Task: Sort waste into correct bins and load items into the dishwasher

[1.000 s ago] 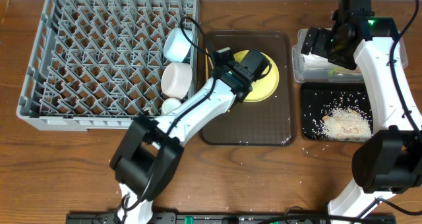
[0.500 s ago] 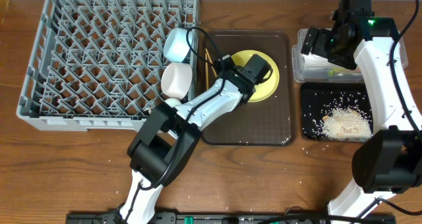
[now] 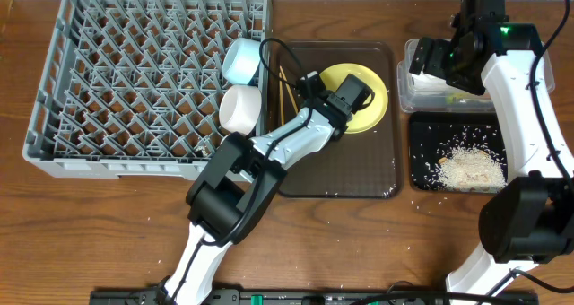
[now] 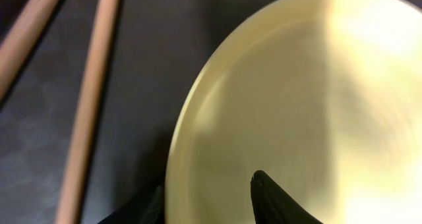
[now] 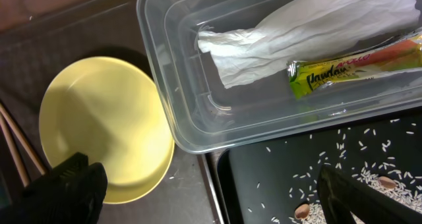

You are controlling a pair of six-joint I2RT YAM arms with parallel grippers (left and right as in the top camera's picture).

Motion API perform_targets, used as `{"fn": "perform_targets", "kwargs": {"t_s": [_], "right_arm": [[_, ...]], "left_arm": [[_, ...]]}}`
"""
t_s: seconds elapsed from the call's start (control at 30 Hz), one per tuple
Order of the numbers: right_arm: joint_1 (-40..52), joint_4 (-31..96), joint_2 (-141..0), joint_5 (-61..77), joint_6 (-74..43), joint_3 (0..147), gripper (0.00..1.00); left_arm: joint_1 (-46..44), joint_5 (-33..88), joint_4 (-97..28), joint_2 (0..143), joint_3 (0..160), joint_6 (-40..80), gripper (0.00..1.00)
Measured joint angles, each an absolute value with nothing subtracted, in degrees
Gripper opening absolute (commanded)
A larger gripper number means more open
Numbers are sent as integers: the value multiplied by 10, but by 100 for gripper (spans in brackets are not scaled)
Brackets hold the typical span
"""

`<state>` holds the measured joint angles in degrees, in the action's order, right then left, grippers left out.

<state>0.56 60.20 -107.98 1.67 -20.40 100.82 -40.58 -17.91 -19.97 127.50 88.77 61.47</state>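
Observation:
The yellow plate lies on the brown tray, with the wooden chopsticks to its left. My left gripper points down at the plate's left rim. It is open: one finger stands outside the rim and the other over the plate's inner face. My right gripper hangs wide open and holds nothing above the clear tub. In the tub are the white napkin and the green-and-yellow wrapper. Rice scraps lie in the black tray.
The grey dish rack fills the left of the table. A light-blue bowl and a white bowl stand along its right side. My left arm stretches across the brown tray's left half. A few rice grains dot the wooden table at the front.
My left gripper has moved down to the plate. The plate has slid a little right, and the chopsticks have come out from under the arm. The right arm is still.

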Motion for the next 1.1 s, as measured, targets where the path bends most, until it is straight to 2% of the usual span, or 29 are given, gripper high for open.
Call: {"fn": "perform_targets", "kwargs": {"t_s": [0.03, 0.07, 0.1, 0.27, 0.6, 1.1], "right_arm": [[6, 602, -1080, 17, -204, 1008, 99], [6, 602, -1080, 17, -204, 1008, 99], [6, 602, -1080, 17, -204, 1008, 99], [6, 602, -1080, 17, -204, 1008, 99], [6, 602, -1080, 17, -204, 1008, 99], [6, 602, -1080, 17, -204, 1008, 99]], "left_arm": [[-406, -183, -197, 1279, 891, 615, 28], [-406, -187, -196, 1282, 893, 616, 13], [-406, -191, -195, 1283, 894, 617, 8], [-405, -198, -190, 1288, 895, 600, 7], [-405, -248, -199, 1279, 889, 482, 8], [-405, -294, -240, 1152, 873, 359, 8]]}}
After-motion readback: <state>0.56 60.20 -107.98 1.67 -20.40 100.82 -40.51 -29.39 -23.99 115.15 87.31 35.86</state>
